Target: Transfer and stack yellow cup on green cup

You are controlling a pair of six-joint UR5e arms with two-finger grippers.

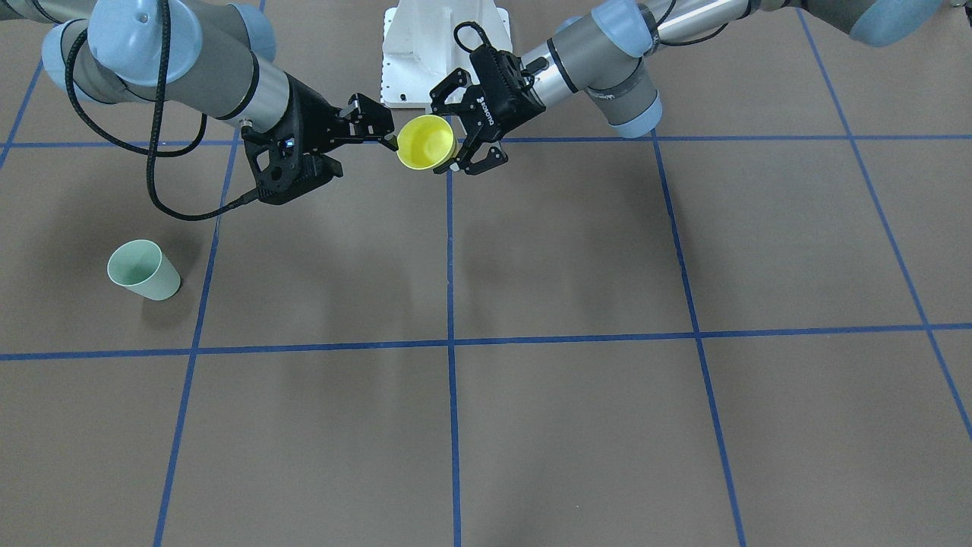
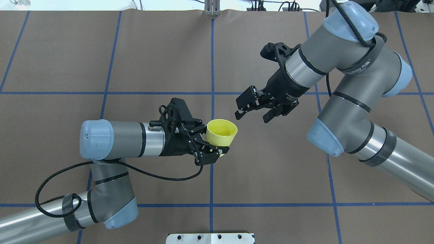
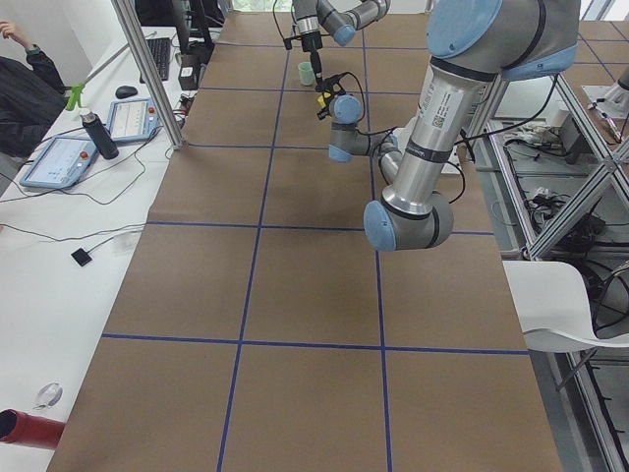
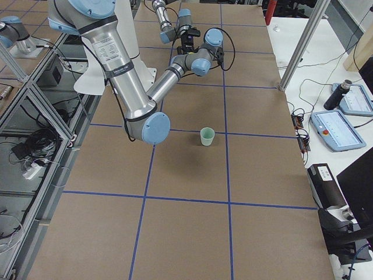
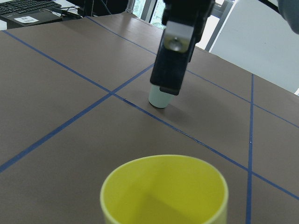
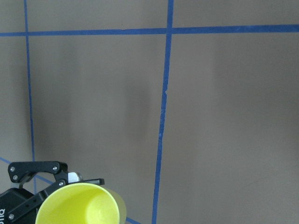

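The yellow cup [image 2: 222, 134] hangs tilted above the middle of the table, with my left gripper [image 2: 217, 140] shut on its sides. The same cup [image 1: 425, 142] shows between those fingers in the front view and fills the bottom of the left wrist view [image 5: 163, 191]. My right gripper [image 2: 251, 117] is open just beside the cup's rim, not touching it. The green cup [image 1: 144, 270] stands upright on the table on my right side, far from both grippers. In the left wrist view the green cup [image 5: 159, 99] is partly hidden behind the right gripper.
The table is brown with a blue tape grid [image 1: 449, 342]. The white robot base plate [image 1: 444, 53] sits at the table's near edge. A side desk with tablets and a bottle [image 3: 98, 133] and a metal post [image 3: 157, 88] lie beyond the far edge.
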